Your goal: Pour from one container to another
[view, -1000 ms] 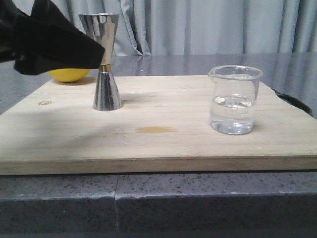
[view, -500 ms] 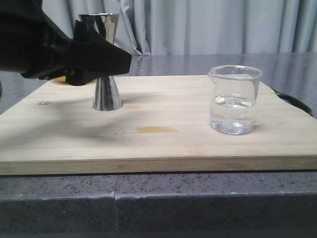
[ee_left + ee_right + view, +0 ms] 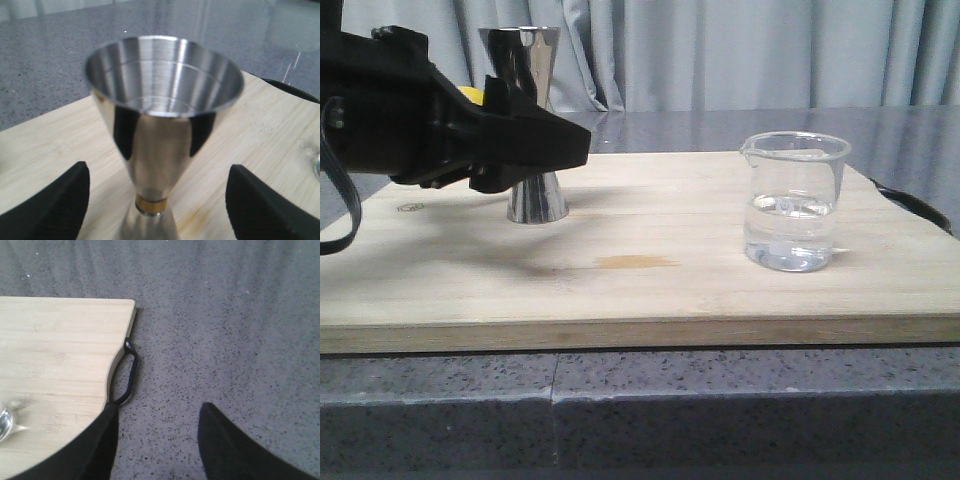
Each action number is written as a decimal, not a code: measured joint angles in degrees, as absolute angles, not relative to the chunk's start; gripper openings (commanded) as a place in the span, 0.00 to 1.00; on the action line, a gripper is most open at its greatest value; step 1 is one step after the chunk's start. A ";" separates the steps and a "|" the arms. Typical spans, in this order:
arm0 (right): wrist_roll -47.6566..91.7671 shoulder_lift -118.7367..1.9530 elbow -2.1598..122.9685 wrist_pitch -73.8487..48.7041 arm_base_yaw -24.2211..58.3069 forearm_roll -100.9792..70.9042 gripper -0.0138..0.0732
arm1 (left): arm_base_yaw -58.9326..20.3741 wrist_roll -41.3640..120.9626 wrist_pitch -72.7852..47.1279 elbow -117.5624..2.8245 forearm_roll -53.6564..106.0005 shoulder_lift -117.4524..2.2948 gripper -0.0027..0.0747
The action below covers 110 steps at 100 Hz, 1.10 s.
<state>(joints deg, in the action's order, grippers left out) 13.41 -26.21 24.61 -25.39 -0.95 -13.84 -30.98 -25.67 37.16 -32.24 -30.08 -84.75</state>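
From the front, the beaker (image 3: 794, 200) stands upright at 3 o'clock on the board (image 3: 650, 290), about half full of clear liquid; no markings on it are readable. The jigger (image 3: 527, 125) stands at 10 o'clock, its waist hidden behind the left gripper (image 3: 575, 140). A sliver of lemon (image 3: 470, 94) shows behind the arm. In the left wrist view, the jigger's (image 3: 162, 130) upper cup is empty, and the fingers (image 3: 52, 207) sit wide apart on either side, not touching it. In the right wrist view, the right gripper (image 3: 157, 440) is spread open over the countertop (image 3: 225, 340) beside the board's handle (image 3: 127, 375).
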 measured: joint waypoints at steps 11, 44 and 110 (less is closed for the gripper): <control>13.52 -26.21 24.61 -25.36 -0.95 -14.32 0.54 | -30.89 -25.57 37.67 -32.24 -30.08 -84.75 0.55; 13.52 -26.21 24.61 -25.36 -0.95 -14.45 0.54 | -30.89 -23.94 38.96 -32.24 -30.08 -84.96 0.53; 13.52 -26.21 24.61 -25.36 -0.95 -14.71 0.54 | -30.89 -22.96 38.99 -32.24 -30.32 -84.96 0.01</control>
<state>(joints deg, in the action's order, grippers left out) 13.52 -26.21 24.61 -25.36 -0.95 -14.71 -30.89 -22.96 38.99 -32.24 -30.32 -84.96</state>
